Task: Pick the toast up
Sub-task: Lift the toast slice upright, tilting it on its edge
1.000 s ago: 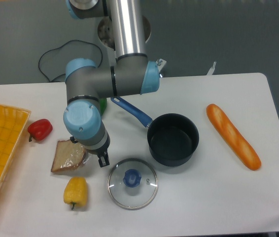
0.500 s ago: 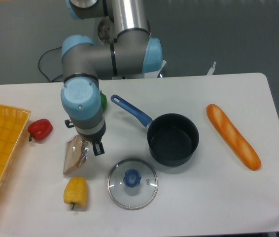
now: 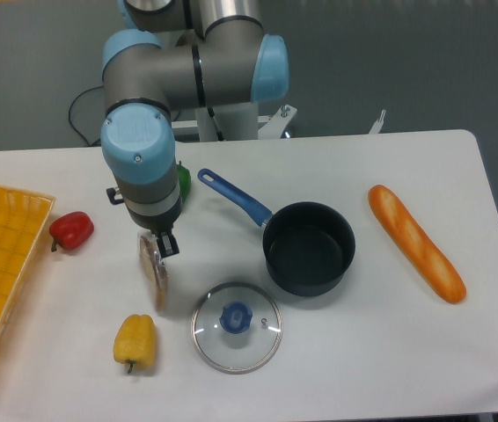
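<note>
Toast (image 3: 155, 272) now hangs edge-on under hand (image 3: 157, 251), a second ago lay flat on bench (image 3: 363, 352) at 9 o'clock of lid (image 3: 236, 326). Hand closed on toast top edge, arm risen. Toast above yellow pepper (image 3: 135, 341), seems clear of bench. Pick looks nearly done.

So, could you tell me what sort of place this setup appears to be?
Likely a robotics lab test bench, not a kitchen: a robot arm's gripper works over a plain white table with toy-like food such as a baguette, against a bare grey wall.
</note>
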